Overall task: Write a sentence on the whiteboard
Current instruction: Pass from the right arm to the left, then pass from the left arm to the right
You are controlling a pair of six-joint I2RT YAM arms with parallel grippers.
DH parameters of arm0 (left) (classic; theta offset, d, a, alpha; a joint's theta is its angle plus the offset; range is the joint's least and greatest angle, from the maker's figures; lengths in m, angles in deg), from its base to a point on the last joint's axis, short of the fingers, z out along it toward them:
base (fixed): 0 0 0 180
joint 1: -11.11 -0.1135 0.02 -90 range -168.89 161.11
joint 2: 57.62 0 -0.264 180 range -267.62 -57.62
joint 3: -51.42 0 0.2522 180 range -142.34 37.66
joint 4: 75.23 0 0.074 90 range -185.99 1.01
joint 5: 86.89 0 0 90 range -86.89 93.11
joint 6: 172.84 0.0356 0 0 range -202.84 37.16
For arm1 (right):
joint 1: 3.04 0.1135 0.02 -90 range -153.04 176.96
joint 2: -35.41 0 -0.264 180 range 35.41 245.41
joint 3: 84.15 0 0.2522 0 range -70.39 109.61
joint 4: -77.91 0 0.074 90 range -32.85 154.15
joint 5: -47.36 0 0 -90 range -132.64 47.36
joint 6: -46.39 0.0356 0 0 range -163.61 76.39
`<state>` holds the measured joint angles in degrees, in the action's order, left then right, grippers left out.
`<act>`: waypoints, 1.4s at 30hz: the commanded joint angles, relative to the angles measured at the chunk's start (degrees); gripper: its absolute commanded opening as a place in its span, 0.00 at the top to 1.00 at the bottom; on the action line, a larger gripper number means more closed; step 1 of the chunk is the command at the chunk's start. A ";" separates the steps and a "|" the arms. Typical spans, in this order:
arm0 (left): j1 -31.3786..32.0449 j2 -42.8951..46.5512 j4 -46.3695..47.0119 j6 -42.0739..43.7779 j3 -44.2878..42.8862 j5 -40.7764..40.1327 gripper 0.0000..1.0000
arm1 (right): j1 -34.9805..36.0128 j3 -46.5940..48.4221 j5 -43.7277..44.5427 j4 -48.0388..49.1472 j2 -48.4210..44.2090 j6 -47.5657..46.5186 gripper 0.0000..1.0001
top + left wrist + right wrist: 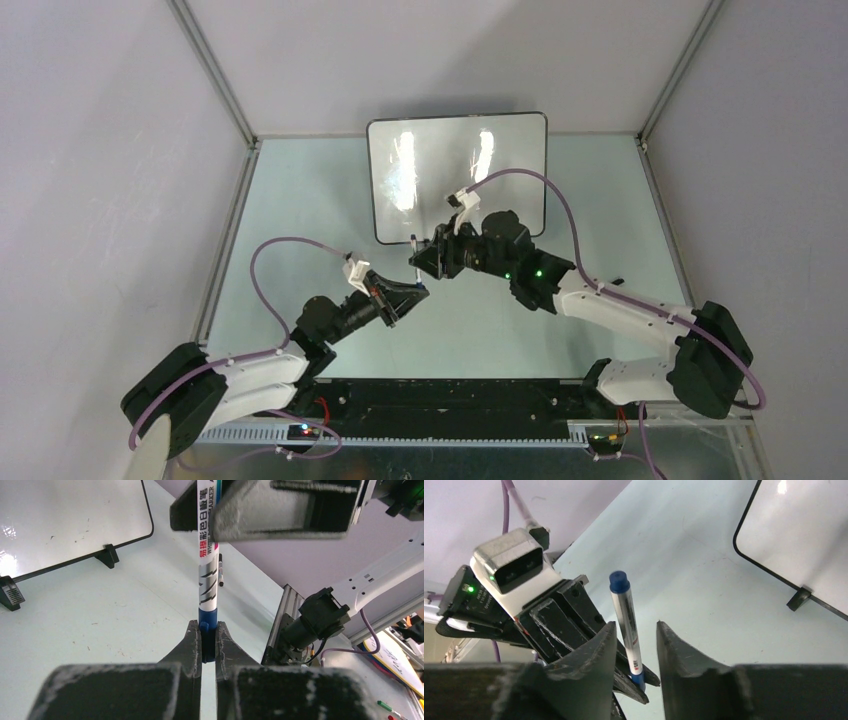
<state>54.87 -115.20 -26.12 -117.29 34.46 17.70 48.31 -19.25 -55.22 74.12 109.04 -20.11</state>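
The whiteboard stands at the back of the table, glossy white with a black rim. No sentence is in view on it. A white marker with a blue cap end is upright between the arms. My left gripper is shut on that blue end. My right gripper is open, its fingers on either side of the marker's barrel without pressing it. From above, both grippers meet just in front of the board's lower edge.
The board rests on small black feet. A small dark pen-like thing lies on the pale green table to the right. Metal rails and grey walls border the table.
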 commanded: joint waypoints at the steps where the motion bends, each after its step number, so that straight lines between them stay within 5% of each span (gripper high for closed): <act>1: 0.35 0.45 2.89 1.78 -1.22 0.85 1.00 | -0.17 3.91 -0.88 -2.66 0.18 0.18 0.68; 4: 0.27 0.24 3.00 1.85 -1.36 1.03 1.00 | -0.20 4.06 -1.16 -2.30 0.36 0.32 0.72; 12: 0.28 1.56 1.14 2.32 -1.72 2.20 1.00 | -1.24 9.22 -2.19 -11.53 1.62 -2.25 0.50; 21: 1.28 3.49 -1.89 3.39 -2.41 0.76 1.00 | -4.39 13.80 -4.10 -25.24 -1.61 -4.28 0.48; 42: 1.40 5.44 -0.63 -1.31 -1.46 1.28 1.00 | 1.32 4.98 -2.41 -10.58 -1.89 -1.23 0.59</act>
<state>55.79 -110.33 -29.84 -118.01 34.22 18.38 49.43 -14.47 -57.12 59.59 106.11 -22.16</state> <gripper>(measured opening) 0.057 0.418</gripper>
